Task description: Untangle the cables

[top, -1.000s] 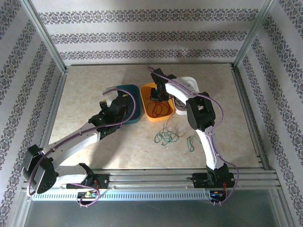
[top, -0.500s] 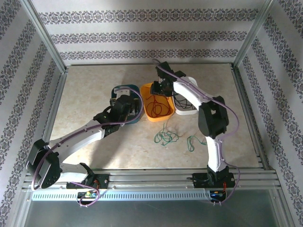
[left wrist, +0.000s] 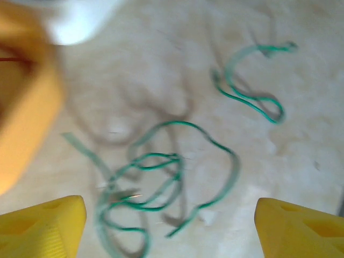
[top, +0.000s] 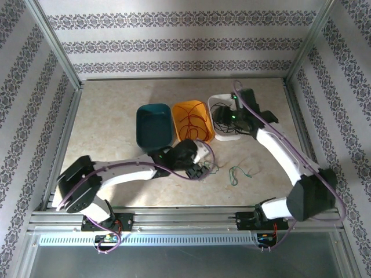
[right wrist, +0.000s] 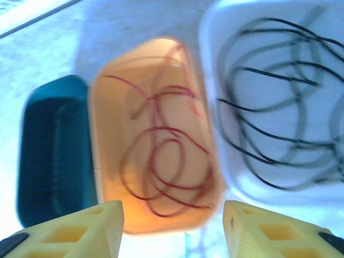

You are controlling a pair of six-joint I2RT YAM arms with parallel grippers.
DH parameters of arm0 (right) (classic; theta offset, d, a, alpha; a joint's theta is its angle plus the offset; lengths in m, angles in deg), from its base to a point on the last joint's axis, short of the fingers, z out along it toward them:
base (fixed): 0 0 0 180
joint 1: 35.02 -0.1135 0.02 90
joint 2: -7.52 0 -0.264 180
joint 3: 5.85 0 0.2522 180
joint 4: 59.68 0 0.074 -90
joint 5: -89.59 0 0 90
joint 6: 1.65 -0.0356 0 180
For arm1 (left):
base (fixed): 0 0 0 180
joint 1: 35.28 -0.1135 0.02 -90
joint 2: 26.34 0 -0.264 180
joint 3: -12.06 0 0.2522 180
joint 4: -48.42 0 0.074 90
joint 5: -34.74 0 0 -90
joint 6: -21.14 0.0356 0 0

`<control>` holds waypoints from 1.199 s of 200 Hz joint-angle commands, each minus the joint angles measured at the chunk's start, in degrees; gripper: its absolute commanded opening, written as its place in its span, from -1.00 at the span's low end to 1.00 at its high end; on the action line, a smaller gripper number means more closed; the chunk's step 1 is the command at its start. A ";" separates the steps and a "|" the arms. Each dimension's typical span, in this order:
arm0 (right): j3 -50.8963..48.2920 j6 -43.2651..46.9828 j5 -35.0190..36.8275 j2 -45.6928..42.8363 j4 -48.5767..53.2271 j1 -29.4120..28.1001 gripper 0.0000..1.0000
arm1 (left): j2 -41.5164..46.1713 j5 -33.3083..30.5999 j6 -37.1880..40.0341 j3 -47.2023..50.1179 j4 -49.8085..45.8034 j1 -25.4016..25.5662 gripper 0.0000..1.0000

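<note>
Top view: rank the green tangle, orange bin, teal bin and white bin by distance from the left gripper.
1. green tangle, right beside the left gripper
2. orange bin, just beyond it
3. teal bin far-left, white bin far-right: too close to call

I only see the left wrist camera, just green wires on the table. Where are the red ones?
Observer: The thin red cables lie coiled inside the orange plastic bin.
Operator: And the black ones?
Observer: The thin black cables are in the white plastic bin, right of the orange one.
Operator: What's the other arm doing?
Observer: The right gripper hangs open above those two bins.
</note>
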 commanded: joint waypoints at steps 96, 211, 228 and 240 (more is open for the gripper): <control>-8.50 -0.78 -7.02 -10.30 2.13 11.18 0.05 | -15.56 1.30 14.66 -13.05 -7.27 1.95 -0.12; -17.67 4.03 -22.06 -14.94 -0.80 9.51 0.04 | 1.34 19.86 -13.06 -4.17 21.10 -13.28 -1.00; -18.67 4.74 -23.27 -15.38 -1.45 7.19 0.05 | 1.76 23.77 -18.49 -1.65 27.44 -15.40 -1.00; -18.88 5.49 -23.41 -15.54 -1.78 5.40 0.07 | 1.67 25.04 -21.00 -0.39 30.21 -16.24 -1.00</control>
